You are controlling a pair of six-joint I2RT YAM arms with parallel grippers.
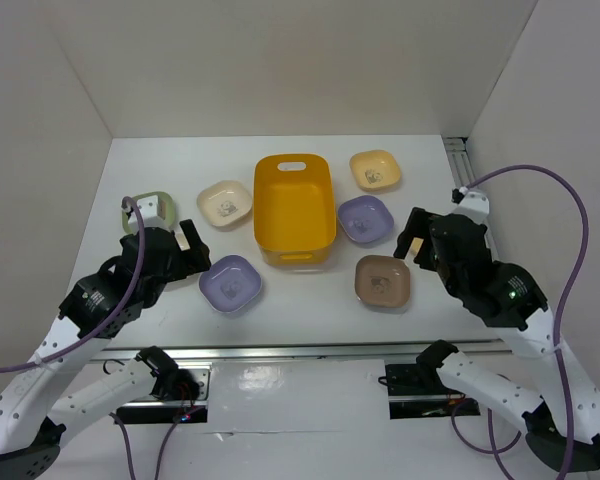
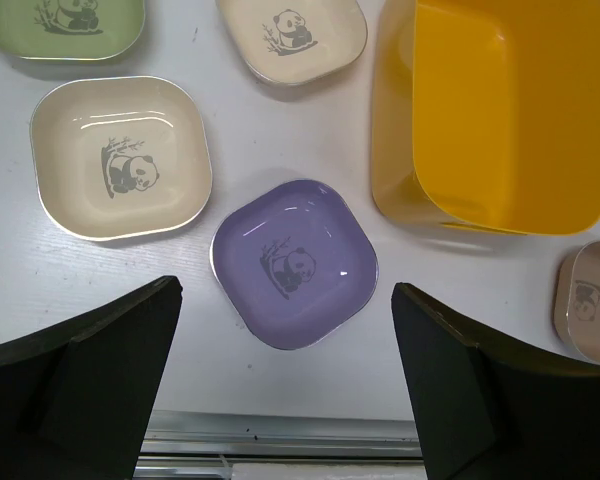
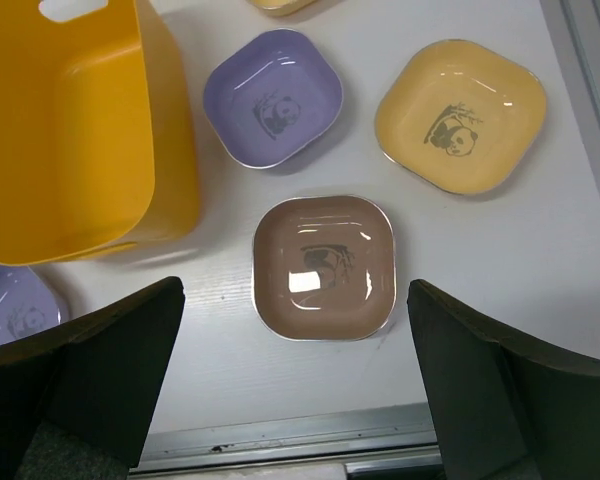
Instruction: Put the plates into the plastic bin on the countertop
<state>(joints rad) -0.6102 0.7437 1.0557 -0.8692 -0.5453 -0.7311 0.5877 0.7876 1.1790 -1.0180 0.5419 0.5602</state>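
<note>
The orange-yellow plastic bin stands empty mid-countertop. Around it lie a cream plate, a yellow-orange plate, a lilac plate, a brown plate, a second lilac plate and a pale green plate partly under my left arm. My left gripper is open and empty, hovering just short of the lilac plate. The left wrist view shows two cream plates. My right gripper is open and empty above the brown plate.
White walls enclose the countertop on three sides. A metal rail runs along the near edge, and another rail runs by the right wall. The bin's wall stands close right of the left gripper's lilac plate.
</note>
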